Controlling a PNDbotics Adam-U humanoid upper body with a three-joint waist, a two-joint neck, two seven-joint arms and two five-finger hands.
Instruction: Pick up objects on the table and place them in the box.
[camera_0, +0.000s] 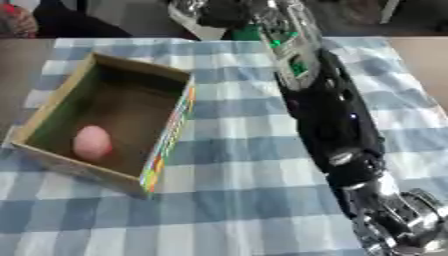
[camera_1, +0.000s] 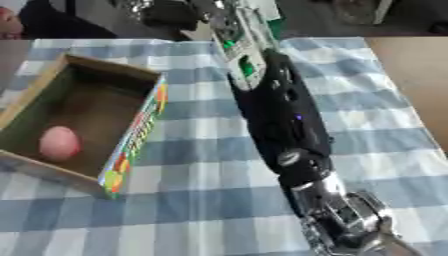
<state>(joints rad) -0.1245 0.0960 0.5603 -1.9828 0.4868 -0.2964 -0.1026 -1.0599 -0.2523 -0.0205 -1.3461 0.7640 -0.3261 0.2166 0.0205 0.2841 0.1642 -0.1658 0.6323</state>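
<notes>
An open cardboard box (camera_0: 52, 100) with a bright printed side stands on the left of the checked tablecloth. Inside it, near the front left corner, lies a pink egg-shaped object (camera_0: 92, 142). My right arm enters from the lower right and stretches up across the cloth to the top. Its hand (camera_1: 346, 217), black and silver, is at the top of the picture. The hand is blurred and partly cut off. I see nothing clearly held in it. The left hand does not show.
A blue-and-white checked cloth (camera_0: 236, 170) covers the table, with bare brown tabletop (camera_1: 411, 80) at the far right. A small green shape (camera_0: 248, 33) shows at the table's far edge, behind the arm.
</notes>
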